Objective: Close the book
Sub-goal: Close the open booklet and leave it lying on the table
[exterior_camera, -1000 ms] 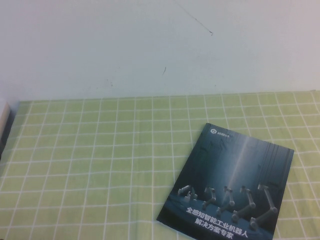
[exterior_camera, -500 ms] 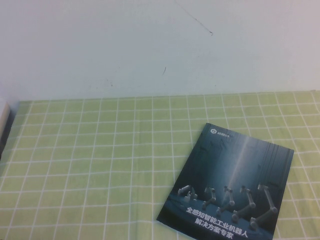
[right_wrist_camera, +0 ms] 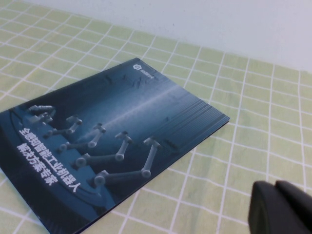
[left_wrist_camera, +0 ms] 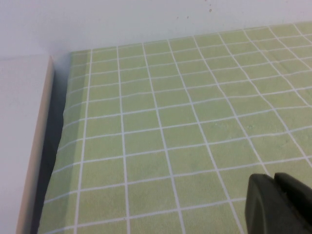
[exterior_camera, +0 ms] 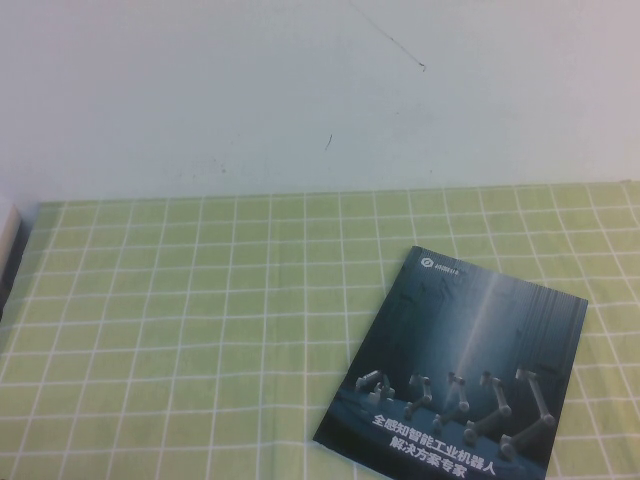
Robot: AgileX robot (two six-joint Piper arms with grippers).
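Note:
A dark blue book lies closed and flat on the green checked cloth at the right front, cover up, with white Chinese lettering and pictures of robot arms. The right wrist view shows the same book with its far corner intact. My right gripper hovers over bare cloth beside the book, black fingers pressed together and empty. My left gripper is shut too, over bare cloth near the table's left side. Neither arm appears in the high view.
The green checked tablecloth covers the table up to a white wall. A white block stands along the cloth's left edge, also glimpsed as a white block in the high view.

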